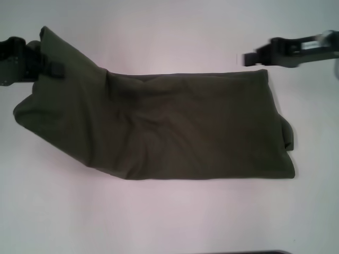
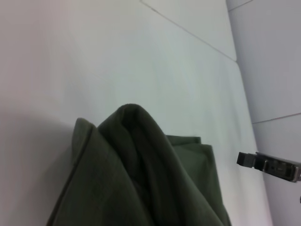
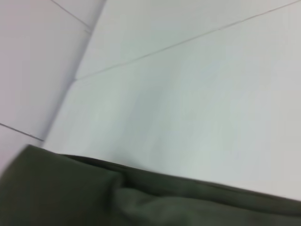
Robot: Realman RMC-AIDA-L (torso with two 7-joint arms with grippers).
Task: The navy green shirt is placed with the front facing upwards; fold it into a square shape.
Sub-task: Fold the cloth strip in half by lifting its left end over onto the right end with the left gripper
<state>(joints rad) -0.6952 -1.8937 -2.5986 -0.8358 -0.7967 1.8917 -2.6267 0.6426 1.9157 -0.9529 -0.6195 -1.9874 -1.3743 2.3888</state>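
Our left pincer (image 1: 50,66) is gripping the far left corner of the shirt (image 1: 175,127), closed on a pinch of cloth and holding it raised off the worktop (image 1: 169,222). That is why the left end is standing up in a peak: in the left wrist view the fabric (image 2: 136,179) is bunching into a rounded ridge right in front of the camera, hanging from the grasp instead of lying flat.

Our right pincer (image 1: 251,57) is hovering just past the far right corner of the shirt, near it but apart from the cloth as far as we can see, gripping nothing. Its fingers are closed.

The shirt is lying across the middle of the worktop as a long dark band, already doubled over lengthwise, with no lettering or neck showing. Its right end is resting flat with a small lump of cloth poking out at the right edge; its left end is being lifted and is sagging in diagonal creases toward the middle. In the right wrist view the far hem (image 3: 141,188) is lying flat.

We are judging that the raised left end is being held up so it can be carried over the right half, shortening the band toward a square. The risk is the slack middle wrinkling under the fold
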